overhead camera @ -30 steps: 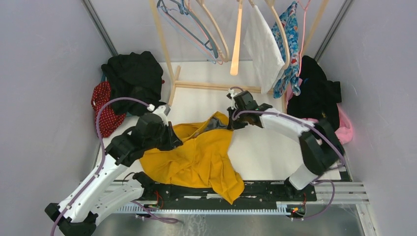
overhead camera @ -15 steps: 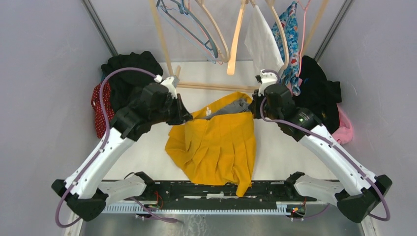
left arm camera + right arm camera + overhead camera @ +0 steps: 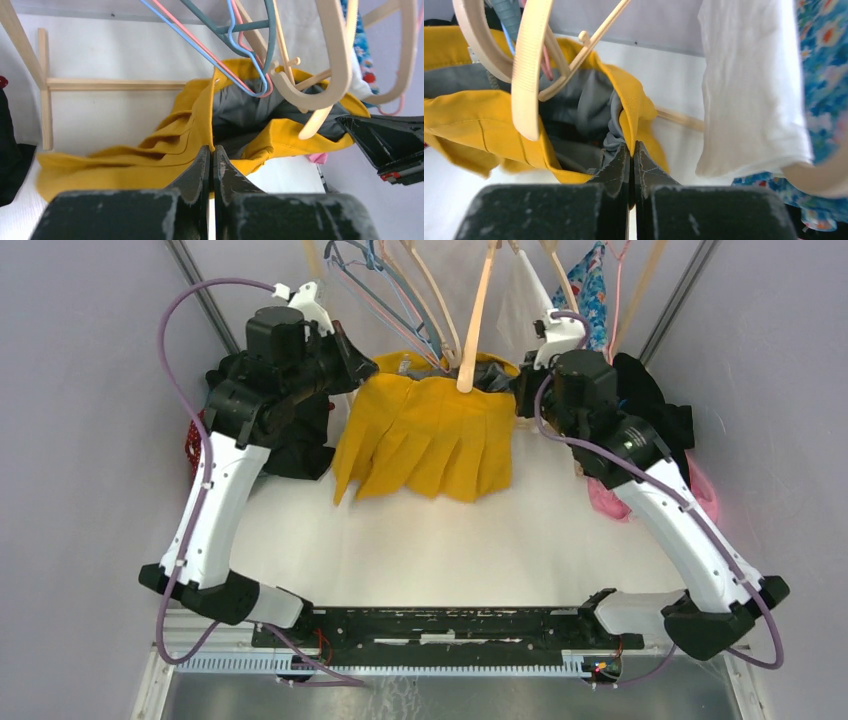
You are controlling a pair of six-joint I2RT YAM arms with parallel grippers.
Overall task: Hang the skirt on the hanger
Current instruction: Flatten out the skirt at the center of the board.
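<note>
Clamped tight on the waistband of the yellow skirt (image 3: 430, 430), left gripper (image 3: 210, 150) and right gripper (image 3: 630, 145) have hoisted it off the table (image 3: 450, 550) to the far edge, waist stretched open under the wooden hanger (image 3: 478, 320), so hanging looks imminent.

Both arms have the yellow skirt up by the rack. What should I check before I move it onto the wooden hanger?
1. Left gripper shut on yellow pleated skirt waistband: ok.
2. Right gripper shut on the opposite side: ok.
3. Waist held open, grey lining showing: ok.
4. Pale wooden hanger tip inside the waist: cannot tell.
5. Thin blue and pink hangers clear of waistband: not ok, they overlap it.
</note>
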